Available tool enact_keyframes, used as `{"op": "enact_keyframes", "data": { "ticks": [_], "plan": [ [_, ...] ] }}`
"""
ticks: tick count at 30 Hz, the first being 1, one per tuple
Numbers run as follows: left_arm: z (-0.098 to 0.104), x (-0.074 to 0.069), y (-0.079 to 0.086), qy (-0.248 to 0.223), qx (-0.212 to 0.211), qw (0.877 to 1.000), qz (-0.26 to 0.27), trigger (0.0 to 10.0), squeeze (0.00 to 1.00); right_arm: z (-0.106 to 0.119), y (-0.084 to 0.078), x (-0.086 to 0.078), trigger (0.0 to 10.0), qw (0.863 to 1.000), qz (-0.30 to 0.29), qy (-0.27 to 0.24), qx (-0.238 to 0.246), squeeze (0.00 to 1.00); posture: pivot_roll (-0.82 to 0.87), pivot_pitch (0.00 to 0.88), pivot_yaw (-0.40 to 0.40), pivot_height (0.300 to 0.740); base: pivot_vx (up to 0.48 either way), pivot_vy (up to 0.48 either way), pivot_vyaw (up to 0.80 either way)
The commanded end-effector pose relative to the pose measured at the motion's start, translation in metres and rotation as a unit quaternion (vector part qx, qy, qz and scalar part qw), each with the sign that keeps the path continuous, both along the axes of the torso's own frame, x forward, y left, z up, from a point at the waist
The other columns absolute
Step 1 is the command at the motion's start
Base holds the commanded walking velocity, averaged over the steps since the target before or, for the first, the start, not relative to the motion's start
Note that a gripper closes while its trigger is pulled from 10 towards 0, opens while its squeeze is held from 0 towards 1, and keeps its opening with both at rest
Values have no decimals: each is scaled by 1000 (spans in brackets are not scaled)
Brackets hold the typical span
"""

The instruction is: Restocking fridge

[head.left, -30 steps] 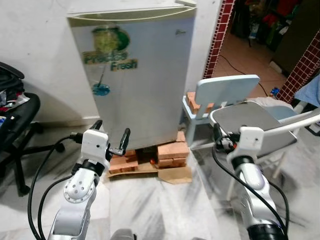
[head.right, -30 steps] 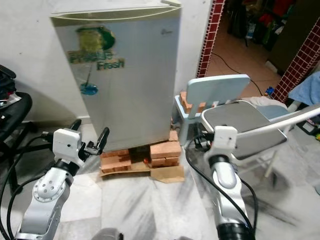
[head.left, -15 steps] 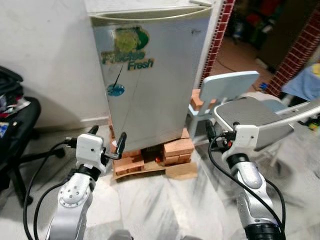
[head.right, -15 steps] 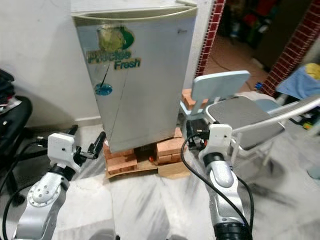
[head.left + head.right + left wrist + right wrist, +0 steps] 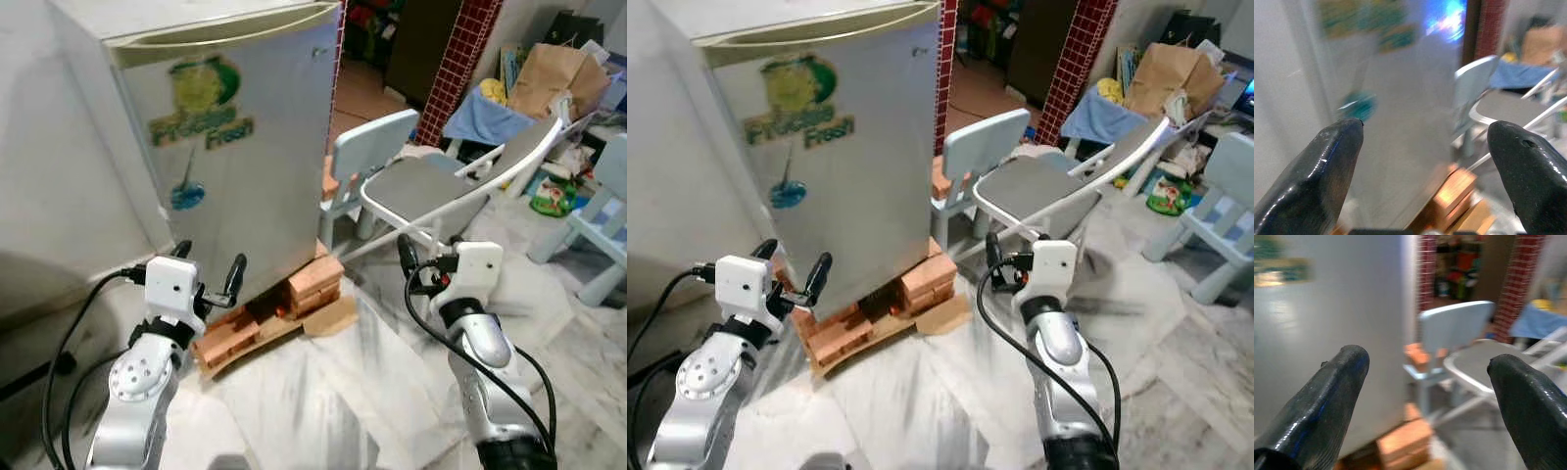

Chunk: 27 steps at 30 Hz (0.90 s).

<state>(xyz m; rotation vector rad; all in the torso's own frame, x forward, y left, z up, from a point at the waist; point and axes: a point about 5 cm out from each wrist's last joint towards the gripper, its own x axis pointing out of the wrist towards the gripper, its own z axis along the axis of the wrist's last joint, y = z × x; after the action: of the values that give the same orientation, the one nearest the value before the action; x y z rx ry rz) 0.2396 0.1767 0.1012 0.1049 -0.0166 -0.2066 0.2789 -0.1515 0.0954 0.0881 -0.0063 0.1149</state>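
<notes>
I've got the small silver-grey fridge (image 5: 230,147) with the green "Fresh" sticker dead ahead, door closed, standing against the white wall (image 5: 49,186) and propped up on stacks of orange-red bricks (image 5: 313,284) over a flat piece of brown cardboard (image 5: 328,318). Floor is grey-veined white marble (image 5: 343,392). Just beside the fridge on my right sits a pale blue plastic child's chair (image 5: 377,147), with a couple more bricks on its seat, and touching or overlapping that is a grey folding chair with a white tube frame (image 5: 431,186), tipped at an angle. Further right: a red brick-tiled pillar (image 5: 460,59), a brown paper bag (image 5: 544,73) on a blue cloth pile (image 5: 485,113), and a second pale blue chair (image 5: 602,211) at the edge. Left claw (image 5: 208,277) is raised in front of the fridge's lower left corner, near but not touching, fingers spread wide apart with nothing between them. Right claw (image 5: 1425,377) is up in front of the folding chair, also spread wide and empty; its wrist view looks at the fridge side and the blue chair, blurred.
</notes>
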Motion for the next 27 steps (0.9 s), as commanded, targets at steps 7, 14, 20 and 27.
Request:
{"op": "enact_keyframes", "data": {
  "ticks": [7, 14, 20, 27],
  "plan": [
    [-1, 2, -1, -4, 16, 1000, -7, 10000, 0, 0, -13, -3, 10000, 999, -31, -10, -4, 0, 118, 0, -11, 740, 0, 466, 0],
    [6, 16, -18, -20, 36, 997, -59, 10000, 0, 1, -20, -5, 10000, 997, -78, -28, -5, 0, 62, 0, 88, 740, 0, 133, 0],
    [9, 34, -18, -30, 48, 997, -60, 10000, 0, -1, -27, -14, 10000, 995, -97, -26, -11, 0, 19, 0, 78, 740, 0, 0, 0],
    [10, 29, -23, -27, 36, 997, -60, 10000, 0, -1, -27, -17, 10000, 996, -92, -17, -12, 0, 32, 0, 47, 740, 0, 181, 0]
  ]
}}
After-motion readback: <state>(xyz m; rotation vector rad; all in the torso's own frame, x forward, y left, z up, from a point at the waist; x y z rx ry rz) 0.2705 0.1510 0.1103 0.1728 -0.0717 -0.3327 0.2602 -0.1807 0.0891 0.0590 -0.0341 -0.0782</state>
